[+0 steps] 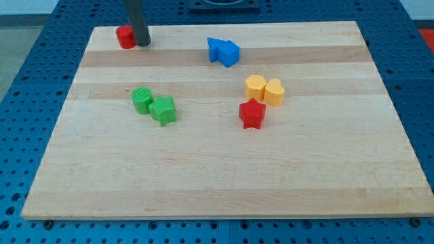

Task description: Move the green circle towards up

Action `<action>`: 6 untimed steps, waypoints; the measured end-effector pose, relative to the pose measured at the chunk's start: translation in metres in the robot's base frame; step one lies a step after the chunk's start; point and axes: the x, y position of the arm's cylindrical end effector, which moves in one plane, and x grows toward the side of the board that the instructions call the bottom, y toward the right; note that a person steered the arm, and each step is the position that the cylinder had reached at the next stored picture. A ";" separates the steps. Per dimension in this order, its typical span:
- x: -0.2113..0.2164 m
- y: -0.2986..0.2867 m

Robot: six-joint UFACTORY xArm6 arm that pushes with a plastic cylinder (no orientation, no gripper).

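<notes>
The rod's tip (pixel 142 43) sits beside the red block (pixel 125 36) at eleven o'clock, holding nothing. The green circle (pixel 142 99), touching the green star (pixel 163 110), looks light, rigid, slidey; push its six-o'clock face.

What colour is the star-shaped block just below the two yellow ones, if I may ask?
The star block is red, clearest in the camera view.

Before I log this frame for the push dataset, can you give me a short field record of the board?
tip: my tip at the view's top left, beside the red block
target: green circle, touching the green star
blue: two blue blocks, top centre
yellow: two yellow blocks, right of centre
red star: red star below the yellow pair
</notes>
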 end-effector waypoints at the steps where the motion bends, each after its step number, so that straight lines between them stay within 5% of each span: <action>1: 0.035 0.002; 5: 0.200 -0.012; 6: 0.202 0.015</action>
